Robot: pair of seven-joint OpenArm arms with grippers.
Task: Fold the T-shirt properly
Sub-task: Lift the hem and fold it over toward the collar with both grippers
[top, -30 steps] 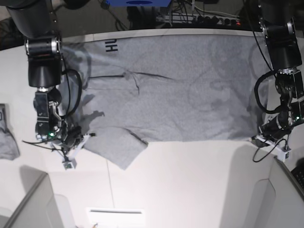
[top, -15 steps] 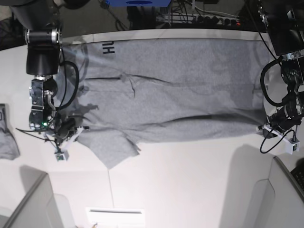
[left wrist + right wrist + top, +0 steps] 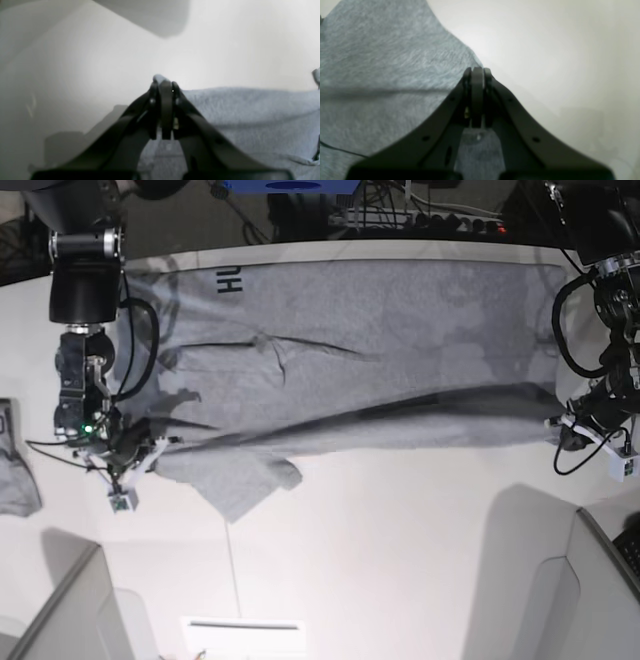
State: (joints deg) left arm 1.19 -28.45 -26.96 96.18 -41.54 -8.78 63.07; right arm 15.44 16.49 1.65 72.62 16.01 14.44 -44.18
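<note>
Grey fabric of the T-shirt [image 3: 380, 350] covers the far half of the white table [image 3: 400, 560], spread wide from one arm to the other. Black letters show near its far edge, on the base view's left. A long dark fold line runs across the cloth close to its near edge, and one sleeve [image 3: 240, 485] lies flat on the table beside the right arm.

The right gripper [image 3: 477, 71] is pressed closed on the near edge of the T-shirt, with grey cloth on one side of the tips and bare table on the other. In the base view this gripper [image 3: 128, 465] sits low at the shirt's corner.

The left gripper [image 3: 163, 83] is also closed, and a small bump of cloth stands out just past its tips. It holds the opposite near corner [image 3: 560, 435].

A small grey cloth [image 3: 15, 470] lies apart at the table's left edge.
</note>
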